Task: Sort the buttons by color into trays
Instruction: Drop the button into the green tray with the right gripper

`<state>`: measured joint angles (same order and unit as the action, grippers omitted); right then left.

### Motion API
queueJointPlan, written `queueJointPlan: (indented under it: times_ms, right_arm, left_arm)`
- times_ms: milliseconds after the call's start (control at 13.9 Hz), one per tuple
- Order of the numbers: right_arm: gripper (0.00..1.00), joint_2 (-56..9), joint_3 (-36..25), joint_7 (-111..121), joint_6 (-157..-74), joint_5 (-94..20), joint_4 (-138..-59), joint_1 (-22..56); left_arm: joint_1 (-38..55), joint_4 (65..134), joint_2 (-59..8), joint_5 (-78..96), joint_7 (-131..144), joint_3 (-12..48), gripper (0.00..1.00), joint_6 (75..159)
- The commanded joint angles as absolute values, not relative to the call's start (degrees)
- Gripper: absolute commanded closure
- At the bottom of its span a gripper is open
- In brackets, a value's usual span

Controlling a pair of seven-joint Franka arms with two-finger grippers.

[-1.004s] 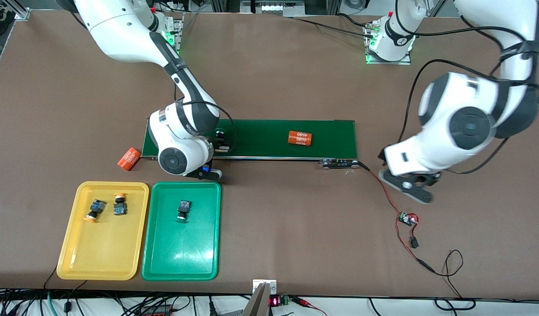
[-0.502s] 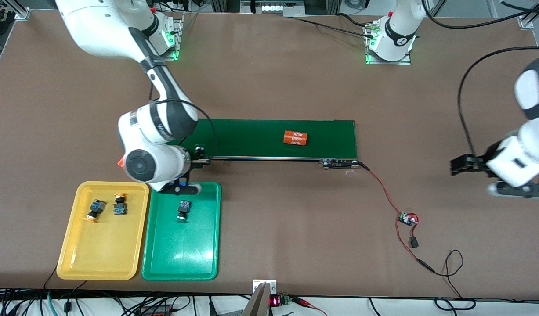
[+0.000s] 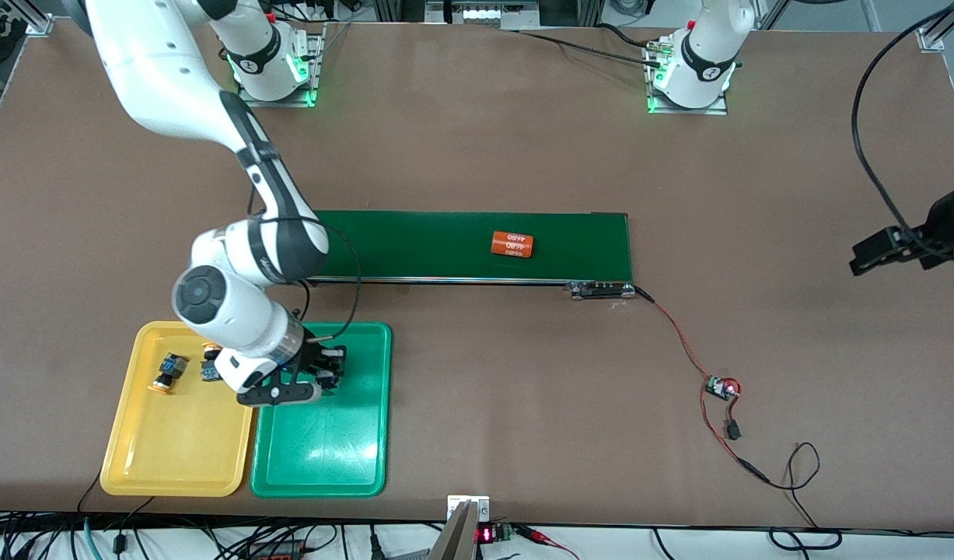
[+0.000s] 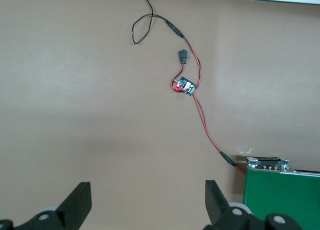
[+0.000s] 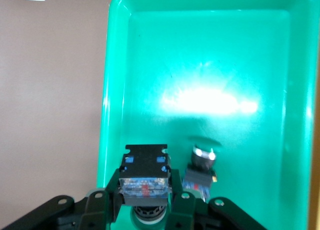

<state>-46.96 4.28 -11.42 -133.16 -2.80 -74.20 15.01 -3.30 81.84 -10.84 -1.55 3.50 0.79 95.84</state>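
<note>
the shallow yellow plastic tray is lying at the right arm's end of the table, carrying two small black-and-blue push-buttons with yellow-orange caps, one of them partly covered by the arm. just beside it, the matching shallow green plastic tray is holding a small black-and-blue push-button with a green cap. the right hand is hanging over the green tray, its fingers clamping a second black-and-blue push-button whose cap colour i cannot tell; the resting green-capped button is sitting just beside the held one. farther from the front camera, a long dark-green conveyor belt is carrying an orange cylinder with white print. a red-and-black wire is running from the belt to a small circuit board. the left hand is waiting over bare table at the left arm's end, fingers spread wide and holding nothing.
</note>
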Motion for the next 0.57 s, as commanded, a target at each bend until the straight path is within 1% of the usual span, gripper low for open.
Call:
queueJointPlan:
  times_ms: [0, 143, 215, 287, 359, 430, 502]
  right_arm:
    - [0.86, -50.79, 4.48, -10.72, -139.55, -0.88, -72.16, 15.64]
    - [0.85, -52.20, 4.48, -10.90, -142.55, -0.88, -72.16, 16.43]
    - [0.84, -52.38, 4.48, -10.99, -142.73, -0.88, -72.16, 16.70]
    - [0.78, -52.56, 4.48, -10.99, -142.73, -0.88, -72.16, 16.70]
    - [0.26, -52.56, 4.48, -11.16, -142.82, -0.88, -72.16, 16.70]
    - [0.04, -52.73, 4.48, -10.99, -143.08, -0.97, -72.33, 16.44]
    - [0.00, -52.73, 4.48, -10.81, -143.26, -0.88, -72.33, 16.35]
  left_arm:
    - [-3.25, 83.94, -8.17, -0.62, 3.60, 0.62, 0.00, 94.23]
    - [-3.25, 84.02, -8.00, -0.62, 3.60, 0.70, 0.00, 93.08]
    - [-3.25, 84.11, -7.74, -0.70, 3.60, 0.70, 0.00, 92.21]
    - [-3.34, 84.55, -7.21, -0.62, 3.60, 0.70, 0.00, 90.54]
    - [-3.43, 85.59, -6.51, -0.62, 3.60, 0.79, 0.00, 90.35]
    - [-3.51, 86.74, -5.37, -0.62, 3.60, 0.79, 0.00, 90.53]
    - [-3.52, 87.53, -4.93, -0.62, 3.60, 0.97, 0.00, 90.61]
